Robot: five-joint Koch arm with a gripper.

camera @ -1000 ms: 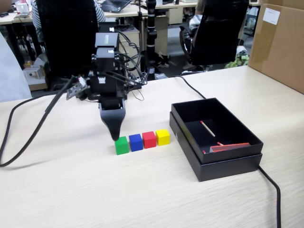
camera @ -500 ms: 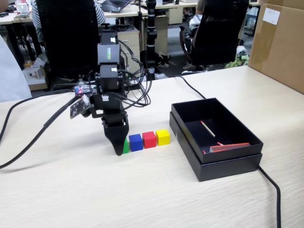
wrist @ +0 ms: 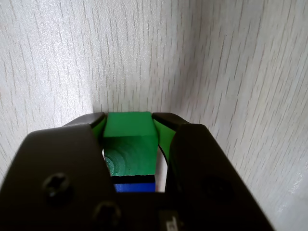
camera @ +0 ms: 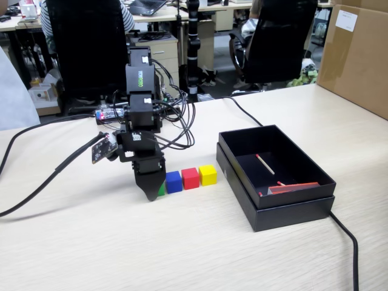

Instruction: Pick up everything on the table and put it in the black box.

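- The arm is bent down over the table, its gripper lowered to the pale wood-grain top at the left end of a row of cubes in the fixed view
- In the wrist view the gripper has its two black jaws on either side of the green cube; both tips sit against the cube's sides, so it is clamped on the green cube
- The green cube is mostly hidden behind the jaw in the fixed view, only a sliver showing at the tabletop, and I cannot tell whether it is lifted or resting there
- The blue cube sits just beside the green one; in the wrist view a strip of the blue cube shows right behind the green
- Next in the row come the red cube and then the yellow cube, close together, all on the table
- The black box stands to the right of the row in the fixed view, near the yellow cube but apart from it, nested in its lid
- Inside the box lie a thin white stick and a flat red-edged strip near the front wall
- A black cable trails off the box's right side, and a brown carton stands at the far right
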